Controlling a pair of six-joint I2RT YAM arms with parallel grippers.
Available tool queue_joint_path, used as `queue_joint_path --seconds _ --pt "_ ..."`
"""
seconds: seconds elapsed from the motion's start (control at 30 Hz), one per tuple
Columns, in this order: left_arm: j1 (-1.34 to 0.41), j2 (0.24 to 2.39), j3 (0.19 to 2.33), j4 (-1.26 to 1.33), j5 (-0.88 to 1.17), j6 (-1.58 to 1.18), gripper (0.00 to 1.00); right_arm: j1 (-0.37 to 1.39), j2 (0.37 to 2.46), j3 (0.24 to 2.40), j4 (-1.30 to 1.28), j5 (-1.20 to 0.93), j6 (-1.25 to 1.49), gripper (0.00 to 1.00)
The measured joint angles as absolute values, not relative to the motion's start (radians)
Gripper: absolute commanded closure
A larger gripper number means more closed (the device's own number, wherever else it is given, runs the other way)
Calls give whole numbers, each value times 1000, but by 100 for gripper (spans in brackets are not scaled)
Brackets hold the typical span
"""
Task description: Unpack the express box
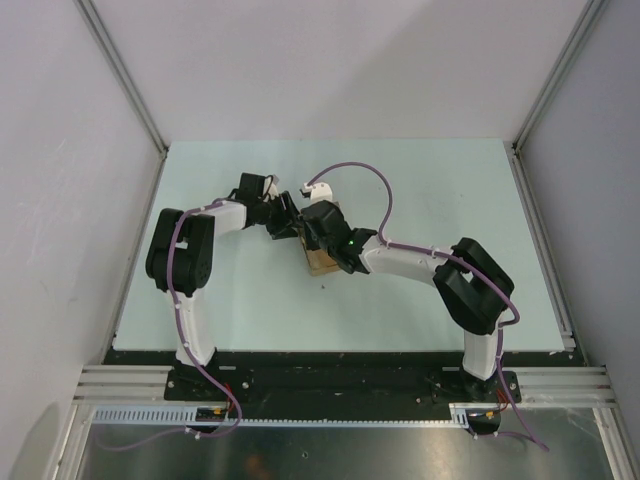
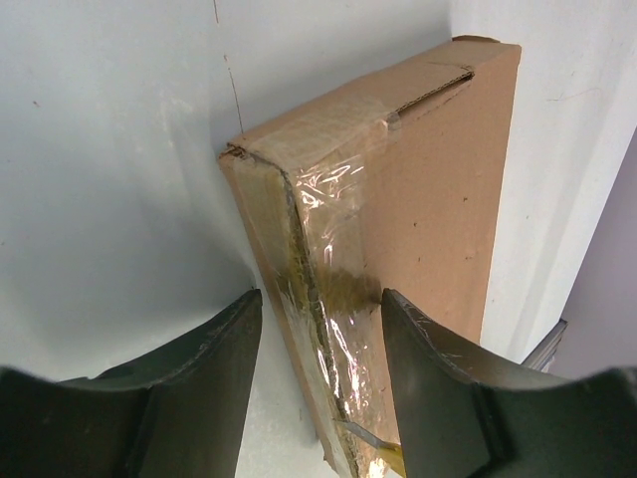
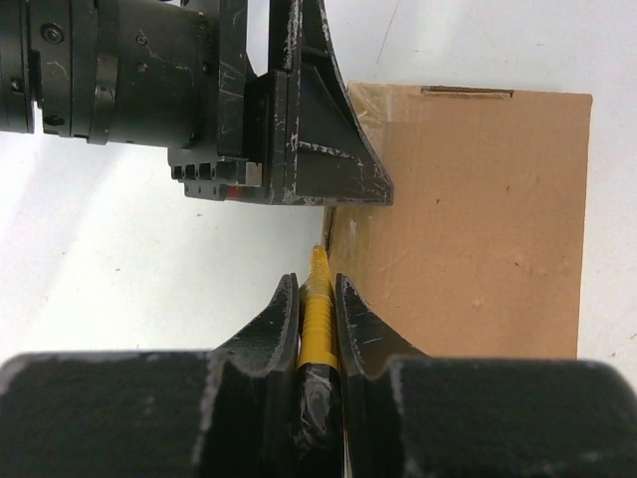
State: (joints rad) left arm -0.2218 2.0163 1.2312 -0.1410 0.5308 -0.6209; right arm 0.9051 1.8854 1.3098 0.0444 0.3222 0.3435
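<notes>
Logged the express box near the middle of the pale table, lying flat, plain brown cardboard, largely hidden beneath both grippers in the top view. Noted clear tape, wrinkled and glossy, wrapped over one long edge and its corner.

Logged the left gripper at the box's 10 o'clock in the top view, reaching in from 8 o'clock. Found its jaws spread wide and straddling the taped edge, one finger over bare table at that edge's 9 o'clock, the other over the cardboard face at its 3 o'clock. Held nothing clamped; could not tell any contact with the box.

Logged the right gripper reaching in from 4 o'clock in the top view, at the box's 9 o'clock edge. Found its jaws closed tight on a yellow utility knife, gripped lengthwise. Noted the knife's tip pointing toward 12 o'clock in the right wrist view, set at the box's left edge, just below the left gripper's finger.
</notes>
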Motion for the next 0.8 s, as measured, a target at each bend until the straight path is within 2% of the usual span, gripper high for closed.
queue_joint_path --seconds 0.8 --pt "-219 2016 1231 -147 530 -621 41 909 1872 1313 44 351 336 100"
